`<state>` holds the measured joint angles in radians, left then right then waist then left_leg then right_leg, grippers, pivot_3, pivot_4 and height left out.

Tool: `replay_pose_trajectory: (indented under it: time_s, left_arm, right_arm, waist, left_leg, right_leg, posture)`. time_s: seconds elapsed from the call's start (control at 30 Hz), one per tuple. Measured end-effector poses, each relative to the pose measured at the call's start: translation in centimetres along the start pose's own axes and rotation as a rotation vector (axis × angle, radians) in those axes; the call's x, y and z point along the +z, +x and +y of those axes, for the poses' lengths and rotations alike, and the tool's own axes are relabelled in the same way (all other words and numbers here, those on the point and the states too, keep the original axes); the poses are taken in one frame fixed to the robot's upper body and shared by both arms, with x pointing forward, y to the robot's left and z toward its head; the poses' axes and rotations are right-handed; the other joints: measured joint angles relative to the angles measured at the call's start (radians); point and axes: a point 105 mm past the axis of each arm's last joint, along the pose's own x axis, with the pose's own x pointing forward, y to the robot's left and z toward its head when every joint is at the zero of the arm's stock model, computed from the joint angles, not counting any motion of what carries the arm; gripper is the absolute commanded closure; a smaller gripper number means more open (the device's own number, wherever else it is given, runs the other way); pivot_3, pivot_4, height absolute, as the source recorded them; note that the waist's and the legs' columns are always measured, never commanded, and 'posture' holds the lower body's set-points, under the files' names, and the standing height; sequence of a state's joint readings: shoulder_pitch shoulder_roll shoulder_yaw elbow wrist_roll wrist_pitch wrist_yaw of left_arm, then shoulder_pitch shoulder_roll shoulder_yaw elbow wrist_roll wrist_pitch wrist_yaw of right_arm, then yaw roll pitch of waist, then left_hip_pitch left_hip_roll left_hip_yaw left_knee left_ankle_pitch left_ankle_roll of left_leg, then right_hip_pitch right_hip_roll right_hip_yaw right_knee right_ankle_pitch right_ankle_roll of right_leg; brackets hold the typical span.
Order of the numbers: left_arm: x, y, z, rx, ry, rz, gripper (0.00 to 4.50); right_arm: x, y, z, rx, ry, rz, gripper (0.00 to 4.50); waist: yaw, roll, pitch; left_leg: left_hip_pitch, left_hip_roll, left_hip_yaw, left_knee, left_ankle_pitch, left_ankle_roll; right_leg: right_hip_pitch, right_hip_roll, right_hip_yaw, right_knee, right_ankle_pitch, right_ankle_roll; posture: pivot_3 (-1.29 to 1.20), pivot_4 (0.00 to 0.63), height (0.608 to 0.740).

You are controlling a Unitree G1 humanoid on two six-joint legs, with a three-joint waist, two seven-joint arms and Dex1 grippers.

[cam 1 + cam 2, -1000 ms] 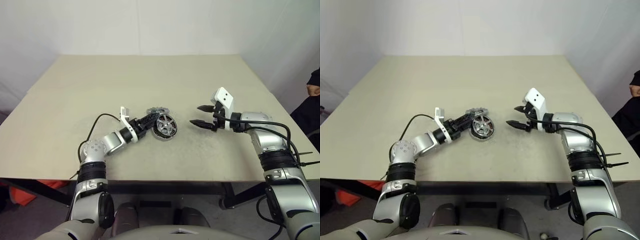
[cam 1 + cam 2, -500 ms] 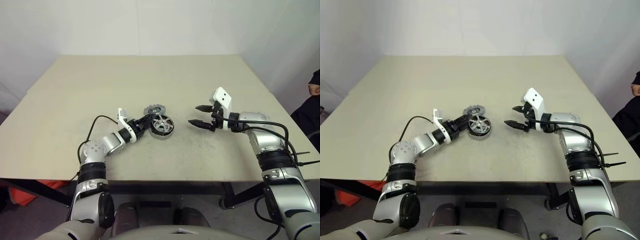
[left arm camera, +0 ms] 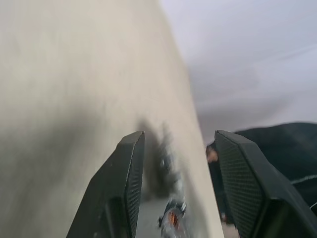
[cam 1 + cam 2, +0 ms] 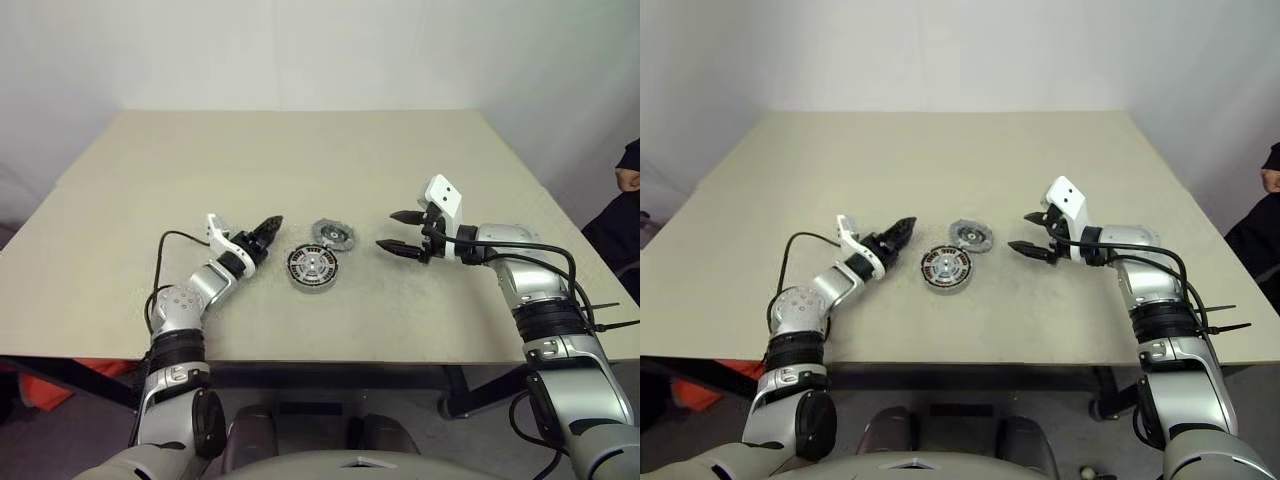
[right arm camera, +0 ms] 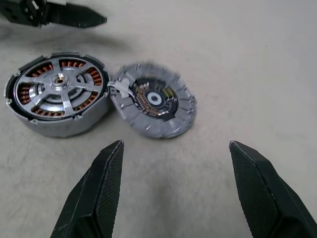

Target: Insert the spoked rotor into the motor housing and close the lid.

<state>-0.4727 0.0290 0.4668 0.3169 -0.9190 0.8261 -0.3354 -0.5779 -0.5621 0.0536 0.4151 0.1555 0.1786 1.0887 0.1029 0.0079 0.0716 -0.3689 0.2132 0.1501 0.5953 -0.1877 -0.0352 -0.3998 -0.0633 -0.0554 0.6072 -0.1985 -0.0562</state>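
The spoked rotor point(image 5: 59, 79) lies inside the motor housing point(image 5: 64, 126), with copper windings showing between its spokes. The housing rests flat on the table. Just beside it, towards my right arm, the lid point(image 4: 332, 235) lies on the table with its darker inside up. My left gripper point(image 4: 268, 228) hovers to the left of the housing, clear of it, open and holding nothing. My right gripper point(image 4: 388, 230) stands open to the right of the lid, pointing at both parts, with nothing between its fingers point(image 5: 99, 188).
The beige table point(image 4: 300, 150) has free room all around the two parts. A person's dark sleeve and hand point(image 4: 628, 175) show at the far right edge, beyond the table.
My left gripper has let go of the housing and drawn back to the left. The housing now lies flat, a little nearer and leftward, apart from the lid. My right arm kept still.
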Motion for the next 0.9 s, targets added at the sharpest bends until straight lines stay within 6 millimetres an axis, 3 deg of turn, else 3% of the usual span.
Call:
replay_pose_trajectory:
  time_s: [0.33,0.5,0.63,0.83,0.9]
  left_arm:
    - [-0.2,-0.1,-0.4,-0.031,0.015,0.011,2.13]
    - [0.0,-0.7,-1.1,-0.058,0.179,0.047,2.13]
    - [0.4,-1.1,-1.7,-0.074,0.356,0.073,2.13]
    - [1.6,-1.6,-2.0,-0.078,0.439,0.059,2.13]
    - [1.6,-1.6,-1.9,-0.076,0.444,0.059,2.09]
  right_arm:
    - [0.4,0.3,0.4,0.019,-0.015,-0.009,0.67]
    - [2.1,2.6,3.7,0.124,-0.044,-0.070,0.67]
    - [2.0,4.5,6.6,0.205,-0.019,-0.079,0.67]
    - [2.2,5.4,7.6,0.219,-0.022,-0.070,0.67]
    - [2.3,5.7,7.9,0.225,-0.024,-0.073,1.07]
  waist:
    - [-0.003,0.000,0.000]
    - [-0.006,0.000,0.000]
    - [-0.004,0.000,0.000]
    - [-0.004,0.000,0.000]
    - [-0.005,0.000,0.000]
  left_leg:
    - [0.000,-0.002,0.000,0.000,0.000,0.001]
    - [0.000,0.000,0.000,-0.001,0.000,0.001]
    - [0.000,0.002,0.000,-0.001,0.000,0.000]
    - [0.001,0.001,0.000,-0.001,0.000,-0.001]
    - [0.001,0.001,0.000,-0.001,0.000,-0.001]
  right_leg:
    - [0.000,-0.002,0.000,0.000,0.000,0.000]
    - [-0.001,-0.001,0.000,0.000,0.000,0.001]
    - [-0.001,-0.001,0.000,0.000,0.000,0.001]
    - [0.000,-0.002,0.000,0.001,0.000,0.001]
    - [0.000,-0.002,0.000,0.001,0.000,0.001]
  posture:
    - [0.00,0.000,0.740]
    - [0.00,0.000,0.740]
    - [0.00,0.000,0.740]
    - [0.00,0.000,0.740]
    - [0.00,0.000,0.740]
